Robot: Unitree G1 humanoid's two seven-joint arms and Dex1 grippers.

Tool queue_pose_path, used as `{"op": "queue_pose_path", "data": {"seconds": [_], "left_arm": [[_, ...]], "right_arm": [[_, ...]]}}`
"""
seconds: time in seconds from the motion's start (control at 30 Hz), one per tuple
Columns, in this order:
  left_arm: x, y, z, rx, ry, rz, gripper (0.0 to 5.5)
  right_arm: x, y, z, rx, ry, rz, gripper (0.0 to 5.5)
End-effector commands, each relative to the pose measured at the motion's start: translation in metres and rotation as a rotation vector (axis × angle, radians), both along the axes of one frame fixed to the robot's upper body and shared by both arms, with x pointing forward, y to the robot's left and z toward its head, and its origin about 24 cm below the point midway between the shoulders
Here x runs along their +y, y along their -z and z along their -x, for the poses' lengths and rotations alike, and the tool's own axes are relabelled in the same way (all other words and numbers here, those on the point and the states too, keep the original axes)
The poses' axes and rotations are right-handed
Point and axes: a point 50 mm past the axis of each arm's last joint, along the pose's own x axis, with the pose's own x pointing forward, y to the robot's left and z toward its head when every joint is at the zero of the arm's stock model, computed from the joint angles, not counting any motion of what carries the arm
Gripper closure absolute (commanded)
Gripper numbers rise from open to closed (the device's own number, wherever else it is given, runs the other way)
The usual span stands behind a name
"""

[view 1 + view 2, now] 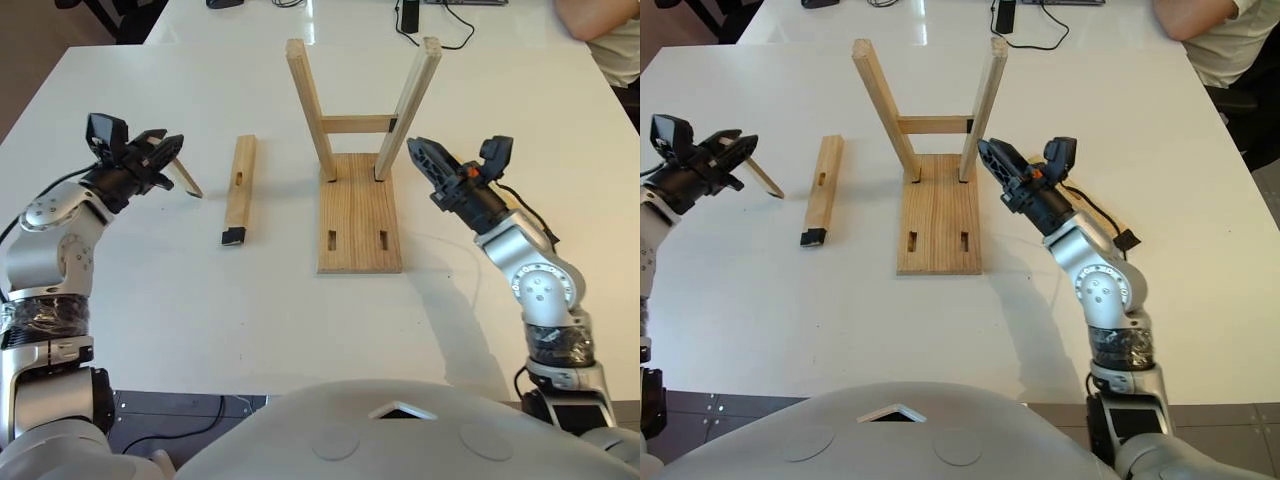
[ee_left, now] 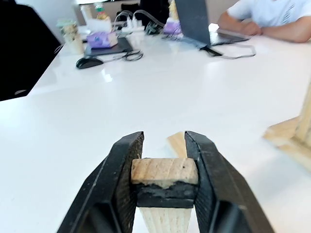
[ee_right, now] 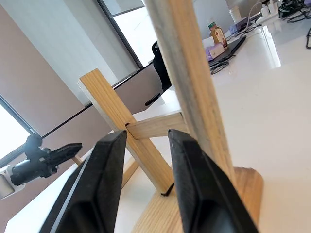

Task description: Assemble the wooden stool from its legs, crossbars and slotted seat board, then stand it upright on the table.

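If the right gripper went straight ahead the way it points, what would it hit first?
Likely the right upright leg, just ahead of the right gripper, fingers open; depth is uncertain.

Left arm [image 1: 60, 215] bent at the elbow, forearm angled forward and inward. Black two-finger left gripper [image 1: 163, 156] clamped on the end of a short pale wooden stick [image 2: 164, 172], black band at that end. Right arm [image 1: 515, 250] bent, forearm raised, pointing forward and inward. Black right gripper [image 3: 146, 141] fingers parted.

Bare table [image 1: 285, 225] lies between the loose leg [image 1: 239, 190] and seat board [image 1: 360, 228], whose two upright legs [image 1: 310, 105] block its far end.
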Motion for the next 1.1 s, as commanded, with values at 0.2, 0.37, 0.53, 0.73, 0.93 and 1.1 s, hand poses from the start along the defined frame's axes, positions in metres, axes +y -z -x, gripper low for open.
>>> {"op": "queue_pose_path", "data": {"seconds": [0.2,0.37,0.53,0.73,0.93,1.1], "left_arm": [[-0.060,-0.003,0.025,0.034,0.369,0.167,4.16],[-0.065,-0.031,0.006,-0.074,0.420,0.068,4.16],[-0.064,-0.047,-0.017,-0.213,0.499,-0.017,4.16],[-0.063,-0.027,-0.039,-0.222,0.555,0.033,4.16],[-0.053,-0.009,-0.034,-0.206,0.524,0.084,4.16],[-0.063,-0.003,-0.033,-0.246,0.525,0.131,4.16]], "right_arm": [[0.009,-0.006,-0.009,-0.074,-0.002,-0.003,3.92],[0.004,-0.002,-0.005,-0.071,0.061,-0.005,3.92],[-0.004,-0.001,-0.006,-0.096,0.092,0.020,3.92],[-0.009,0.010,-0.015,-0.057,0.124,0.046,3.92],[-0.017,0.013,-0.020,-0.041,0.130,0.045,3.92],[-0.017,0.010,-0.029,-0.046,0.104,0.061,3.92]]}}
